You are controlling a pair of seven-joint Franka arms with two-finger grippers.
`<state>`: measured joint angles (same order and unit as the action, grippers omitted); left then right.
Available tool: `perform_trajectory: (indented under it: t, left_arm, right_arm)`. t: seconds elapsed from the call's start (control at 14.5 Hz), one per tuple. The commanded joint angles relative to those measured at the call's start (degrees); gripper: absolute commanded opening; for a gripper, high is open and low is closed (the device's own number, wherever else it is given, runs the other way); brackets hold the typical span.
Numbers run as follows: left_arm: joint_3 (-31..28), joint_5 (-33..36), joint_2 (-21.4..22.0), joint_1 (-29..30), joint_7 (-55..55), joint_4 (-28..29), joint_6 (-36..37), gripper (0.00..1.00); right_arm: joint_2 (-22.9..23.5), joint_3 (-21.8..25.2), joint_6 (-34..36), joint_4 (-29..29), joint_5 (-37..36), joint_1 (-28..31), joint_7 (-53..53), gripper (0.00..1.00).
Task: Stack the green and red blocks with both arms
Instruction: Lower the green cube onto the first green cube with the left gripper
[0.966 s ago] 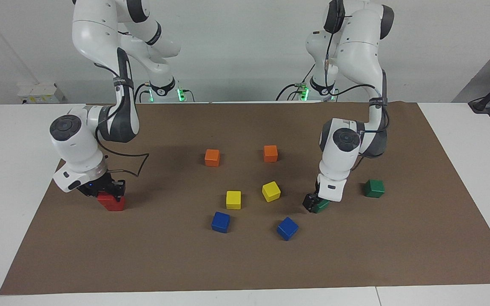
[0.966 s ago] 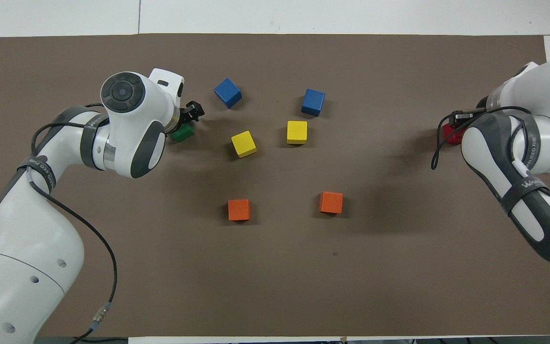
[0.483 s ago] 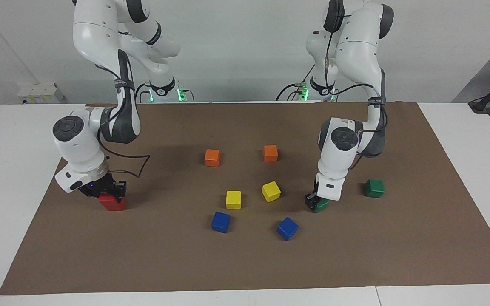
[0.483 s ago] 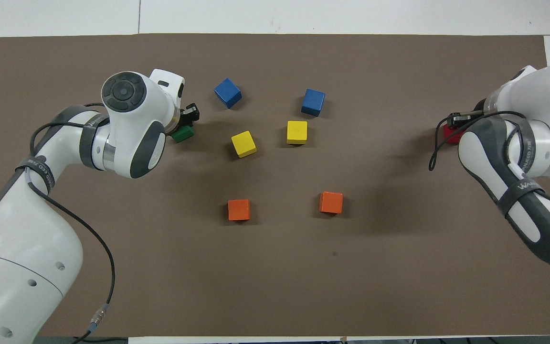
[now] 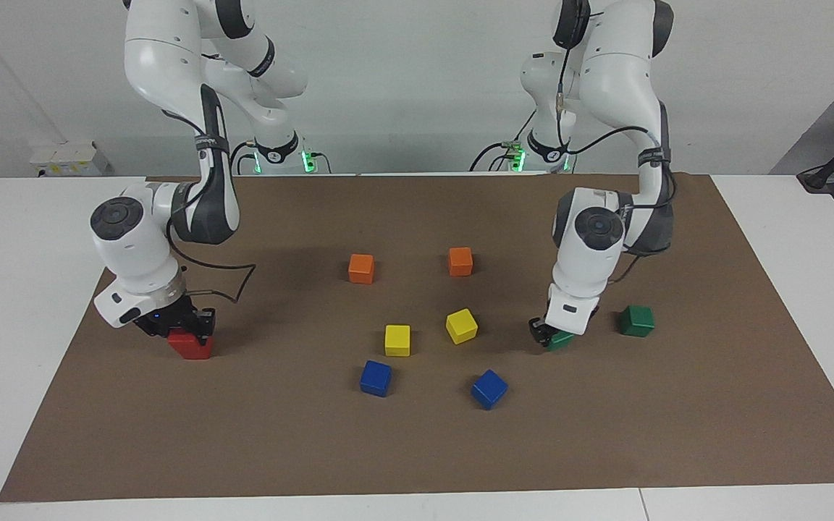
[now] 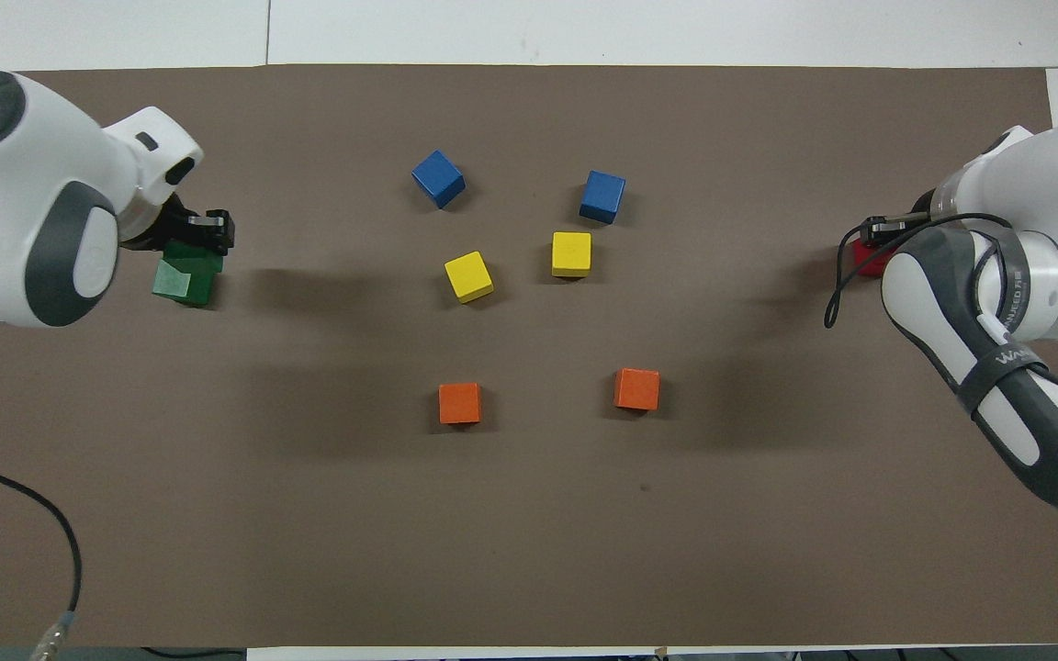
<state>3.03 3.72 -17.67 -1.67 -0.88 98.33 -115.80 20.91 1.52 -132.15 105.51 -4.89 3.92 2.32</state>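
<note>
My left gripper is shut on a dark green block, held low over the brown mat. A second green block rests on the mat beside it, toward the left arm's end. From overhead, the left gripper stands over a single green shape near that end. My right gripper is down on a red block at the right arm's end and shut on it. In the overhead view the right arm covers most of that red block and its gripper.
In the middle of the mat lie two orange cubes, two yellow cubes and two blue cubes. White table surrounds the mat.
My left gripper has shut on the green block and carried it toward the second green block at the left arm's end. The right gripper has stayed on the red block, which has hardly moved.
</note>
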Motion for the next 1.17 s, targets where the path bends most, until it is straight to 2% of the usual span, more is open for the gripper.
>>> perform_trajectory:
  t: [0.0, 0.55, 0.76, 0.97, 1.1]
  left_arm:
    - [0.6, -1.4, 0.8, 4.3, 11.1, 2.3, -0.7, 0.0]
    - [0.4, -5.1, 0.6, 5.3, 13.4, 6.3, -6.4, 0.0]
    - [0.3, -5.1, 0.6, 5.6, 14.6, 6.7, -6.7, 0.0]
    - [0.3, -5.1, 0.3, 5.6, 14.6, 6.8, -8.0, 0.0]
    - [0.2, -5.1, 0.3, 5.6, 14.6, 7.8, -9.4, 0.0]
  right_arm:
    - [-0.6, -0.5, -1.5, 1.7, -0.1, 0.9, -0.9, 1.0]
    - [-1.0, -0.5, 0.0, 0.9, -0.2, 1.0, -0.5, 1.0]
    - [-3.8, -0.6, 8.5, -3.4, -0.2, 0.5, -0.6, 1.0]
    - [-9.5, -1.9, 17.0, -6.0, 0.4, 0.0, -0.9, 1.0]
    - [-12.8, -2.0, 21.5, -7.1, 3.7, -0.1, -0.9, 1.0]
